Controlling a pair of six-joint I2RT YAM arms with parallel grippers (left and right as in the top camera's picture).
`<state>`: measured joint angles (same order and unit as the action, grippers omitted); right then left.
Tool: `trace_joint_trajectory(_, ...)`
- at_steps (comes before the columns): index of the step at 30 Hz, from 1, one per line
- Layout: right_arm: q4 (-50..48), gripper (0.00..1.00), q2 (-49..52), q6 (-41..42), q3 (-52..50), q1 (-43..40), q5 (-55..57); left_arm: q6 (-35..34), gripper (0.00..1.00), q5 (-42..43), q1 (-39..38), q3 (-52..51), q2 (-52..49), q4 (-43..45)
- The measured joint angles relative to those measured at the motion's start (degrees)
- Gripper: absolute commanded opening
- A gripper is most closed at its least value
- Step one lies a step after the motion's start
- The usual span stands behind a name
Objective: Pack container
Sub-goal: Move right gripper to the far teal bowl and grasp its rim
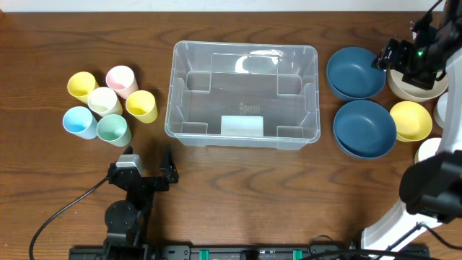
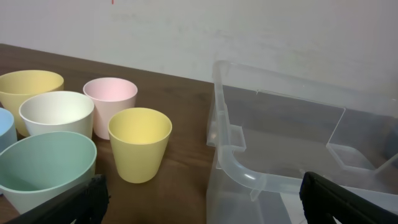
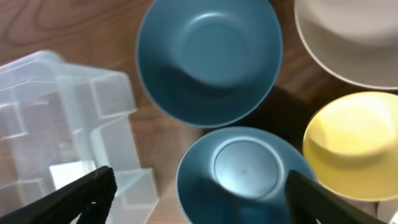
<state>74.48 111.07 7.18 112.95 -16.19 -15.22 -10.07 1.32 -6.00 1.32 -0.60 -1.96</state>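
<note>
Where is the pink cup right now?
In the overhead view, the pink cup stands left of the container, at the far edge of the cup cluster, just behind the white cup.

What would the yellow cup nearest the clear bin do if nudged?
The yellow cup looks like thin, smooth plastic, so probably light and a bit slippery. It narrows toward its base, so a push near the rim might tip it. On its side, it would likely roll in a curve.
</note>
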Motion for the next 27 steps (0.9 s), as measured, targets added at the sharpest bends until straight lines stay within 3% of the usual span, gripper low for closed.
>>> trace_joint_trajectory(5, -0.59, 0.83, 2.19, -1.07, 0.0, -0.31, 0.26, 0.0, 0.98, 0.0, 0.0, 0.0, 0.0, 0.0)
trace_joint_trajectory(13, -0.63, 0.67, 7.48, -2.6, 0.04, 1.18, 4.92, 0.0, 0.98, 0.0, 0.0, 0.0, 0.0, 0.0)
trace_joint_trajectory(18, -2.14, 0.54, 12.17, 2.23, 0.04, 1.33, 7.48, 0.0, 0.98, 0.02, 0.0, 0.0, 0.0, 0.0)
trace_joint_trajectory(27, -4.92, 0.49, 16.24, 12.94, 0.04, 1.33, 8.87, 0.0, 0.98, 0.02, 0.0, 0.0, 0.0, 0.0)
